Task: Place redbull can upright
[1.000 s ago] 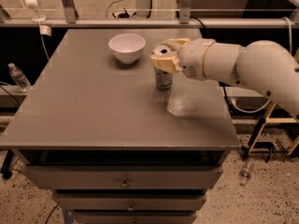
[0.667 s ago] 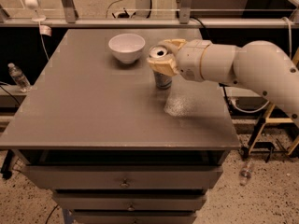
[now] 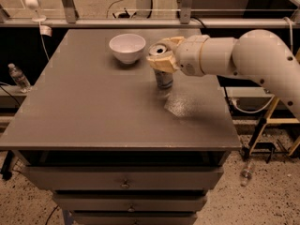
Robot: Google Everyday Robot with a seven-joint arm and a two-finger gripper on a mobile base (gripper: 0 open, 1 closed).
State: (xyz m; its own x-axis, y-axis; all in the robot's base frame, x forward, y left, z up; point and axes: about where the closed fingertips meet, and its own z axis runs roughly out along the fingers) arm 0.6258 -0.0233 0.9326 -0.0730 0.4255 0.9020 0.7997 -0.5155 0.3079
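The gripper (image 3: 161, 60), fingers clamped on the redbull can (image 3: 164, 79), holds it upright at or just above the table (image 3: 93, 107), at the white bowl's (image 3: 126, 55) four o'clock; only the release seems left.

A grey table (image 3: 93, 111) with drawers (image 3: 124, 178) stands on speckled floor (image 3: 269, 203), a metal rail (image 3: 117, 22) at 12 o'clock, while the gripper (image 3: 161, 60) clasps the redbull can (image 3: 164, 80) at 1 o'clock.

Gripper (image 3: 162, 56) tight around redbull can (image 3: 164, 79), arm outstretched
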